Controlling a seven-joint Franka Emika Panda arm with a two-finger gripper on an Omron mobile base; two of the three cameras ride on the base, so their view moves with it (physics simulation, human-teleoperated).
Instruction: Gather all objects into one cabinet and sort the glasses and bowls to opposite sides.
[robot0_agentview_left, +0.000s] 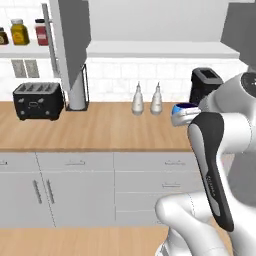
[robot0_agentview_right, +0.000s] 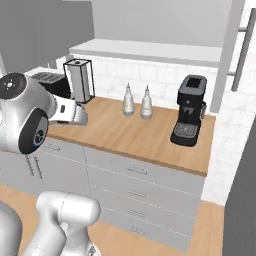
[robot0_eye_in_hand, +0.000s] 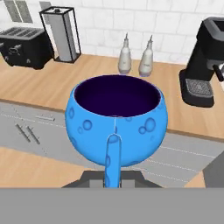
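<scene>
A small bright blue mug with a dark inside hangs in the air in front of the counter, and my gripper is shut on its near rim. From the left base view the same blue mug peeks out at the end of my arm, over the counter's right part. In the right base view my hand hovers over the counter's left end. Above the counter the wall cabinet stands open, with a white floor board and dark grey side panels, and the cabinet looks bare inside. The glasses are out of view.
On the wooden counter stand a black toaster, a tall framed grey canister, two white bottles and a black coffee machine. Drawer fronts run below. Spice jars sit on a left shelf.
</scene>
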